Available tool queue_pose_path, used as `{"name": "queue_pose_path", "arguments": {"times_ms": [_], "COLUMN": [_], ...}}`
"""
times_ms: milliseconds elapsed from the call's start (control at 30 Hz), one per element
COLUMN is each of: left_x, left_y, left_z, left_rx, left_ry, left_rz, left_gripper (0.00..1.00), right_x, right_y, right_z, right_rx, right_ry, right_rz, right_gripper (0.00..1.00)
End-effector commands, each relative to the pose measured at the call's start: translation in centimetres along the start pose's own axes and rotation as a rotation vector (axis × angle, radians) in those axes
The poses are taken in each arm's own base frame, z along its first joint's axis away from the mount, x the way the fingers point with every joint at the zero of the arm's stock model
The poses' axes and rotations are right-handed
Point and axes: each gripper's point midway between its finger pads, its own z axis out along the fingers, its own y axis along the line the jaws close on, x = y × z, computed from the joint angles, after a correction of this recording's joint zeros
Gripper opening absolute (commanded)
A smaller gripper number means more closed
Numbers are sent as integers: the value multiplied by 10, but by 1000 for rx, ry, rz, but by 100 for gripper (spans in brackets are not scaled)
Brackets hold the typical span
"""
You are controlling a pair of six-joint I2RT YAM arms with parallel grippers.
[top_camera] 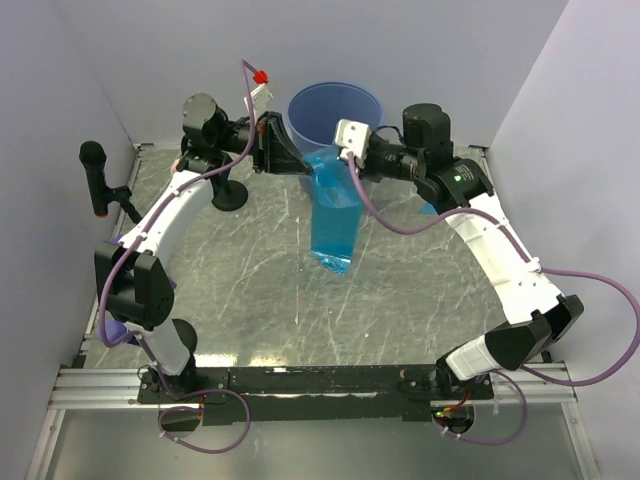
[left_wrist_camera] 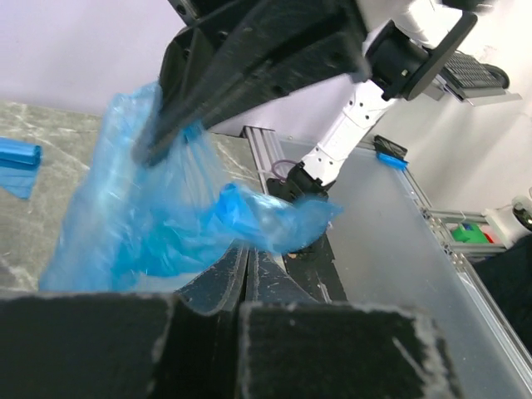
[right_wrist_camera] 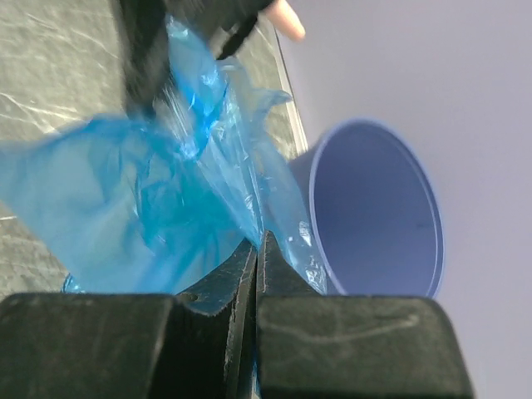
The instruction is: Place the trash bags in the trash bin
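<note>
A translucent bright-blue trash bag [top_camera: 333, 215] hangs between my two grippers, its lower end hanging free above the table. My left gripper [top_camera: 300, 162] is shut on the bag's upper left edge [left_wrist_camera: 166, 216], jaws pressed together [left_wrist_camera: 247, 259]. My right gripper [top_camera: 338, 152] is shut on the upper right edge [right_wrist_camera: 150, 208], jaws closed on the film [right_wrist_camera: 258, 245]. The round blue trash bin [top_camera: 335, 110] stands upright just behind both grippers, its open mouth showing in the right wrist view [right_wrist_camera: 374, 216]. A small blue packet [top_camera: 428, 209] lies by the right arm and shows in the left wrist view [left_wrist_camera: 17, 158].
A black round-based stand [top_camera: 229, 194] sits under the left arm. A black post with an orange tip [top_camera: 97, 172] stands at the left wall. Pale walls enclose the table on three sides. A metal rail [top_camera: 300, 380] runs along the near edge.
</note>
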Motion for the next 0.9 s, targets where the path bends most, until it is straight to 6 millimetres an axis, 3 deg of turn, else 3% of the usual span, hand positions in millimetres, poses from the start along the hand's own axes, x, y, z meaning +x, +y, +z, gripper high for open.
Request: {"name": "queue_pose_path", "arguments": {"times_ms": [0,267,333,433,500,733,867], "left_x": [3,0,-1,-7,-11,-11,2], "left_y": [-54,-61,-58,-40,-29,-3,1], "left_z": [-18,-18,-19,-24,-24,-11,5], "left_rx": [131,128,121,51,21,-58,-78], "left_ry": [144,140,133,77,49,-2,42], "left_rz": [100,108,121,126,118,121,83], "left_gripper": [1,1,1,41,53,61,62], "right_x": [2,11,0,-12,-12,-13,-12], "right_y": [-17,-20,-13,-5,-3,-8,-11], "right_z": [-20,-30,-35,-37,-38,-37,-35], "right_rx": [87,108,73,36,25,39,49], "right_ry": [9,20,-22,-64,-67,-64,-58], "right_rz": [25,64,44,29,24,26,26], "right_gripper": [0,0,0,0,0,0,0]}}
